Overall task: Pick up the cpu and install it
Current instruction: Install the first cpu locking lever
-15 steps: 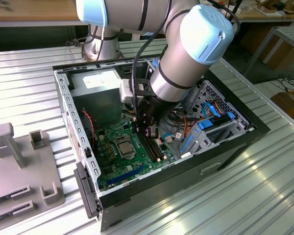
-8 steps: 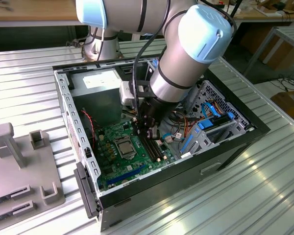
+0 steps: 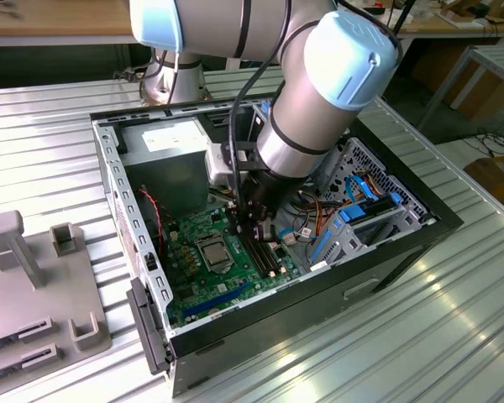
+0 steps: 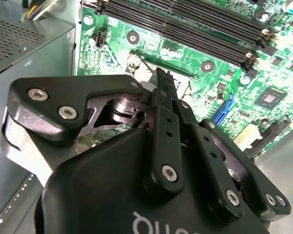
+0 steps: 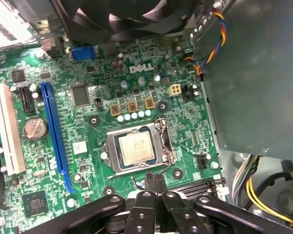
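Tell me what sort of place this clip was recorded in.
Probably a robotics lab or assembly workshop. An open computer case sits on a ribbed metal table, grey fixture blocks stand beside it, and wooden workbenches line the background. The gripper hangs shut near the cpu in its socket.

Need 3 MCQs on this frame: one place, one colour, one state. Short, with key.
1. Where does the cpu lie?
A. in the socket on the green board
B. on the power-supply box
C. on the table outside the case

2. What colour is the long expansion slot beside the coin battery?
A. red
B. blue
C. yellow

3. How do the fingers of the tool stand?
A. spread wide
C. closed together, empty
B. clamped on the cpu

Key: A, the chip sits inside the socket frame; B, it is blue; C, fingers meet with nothing between, in both wrist views.
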`<state>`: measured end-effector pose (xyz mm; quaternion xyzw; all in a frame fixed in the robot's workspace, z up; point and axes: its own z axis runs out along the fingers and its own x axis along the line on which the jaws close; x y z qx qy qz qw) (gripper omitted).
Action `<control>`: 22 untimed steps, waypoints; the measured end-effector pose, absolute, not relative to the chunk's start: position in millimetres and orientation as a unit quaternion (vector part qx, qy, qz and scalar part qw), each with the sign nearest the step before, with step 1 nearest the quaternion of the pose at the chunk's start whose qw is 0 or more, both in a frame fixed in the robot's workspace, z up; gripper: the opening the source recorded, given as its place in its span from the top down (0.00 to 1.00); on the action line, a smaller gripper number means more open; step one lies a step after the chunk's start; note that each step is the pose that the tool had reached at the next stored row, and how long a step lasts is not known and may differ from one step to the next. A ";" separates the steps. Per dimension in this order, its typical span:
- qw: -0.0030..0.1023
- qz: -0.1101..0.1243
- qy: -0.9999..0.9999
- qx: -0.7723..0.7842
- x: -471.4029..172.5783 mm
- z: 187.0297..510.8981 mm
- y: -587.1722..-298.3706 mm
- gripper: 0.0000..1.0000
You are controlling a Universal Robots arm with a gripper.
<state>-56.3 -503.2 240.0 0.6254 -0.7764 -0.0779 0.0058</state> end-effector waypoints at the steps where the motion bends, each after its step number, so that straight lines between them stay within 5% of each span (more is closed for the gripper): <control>1: 0.006 -0.075 -0.776 0.627 -56.4 240.0 -503.3 0.89; 22: -0.012 -0.048 -0.749 0.661 -67.2 233.6 -505.1 0.89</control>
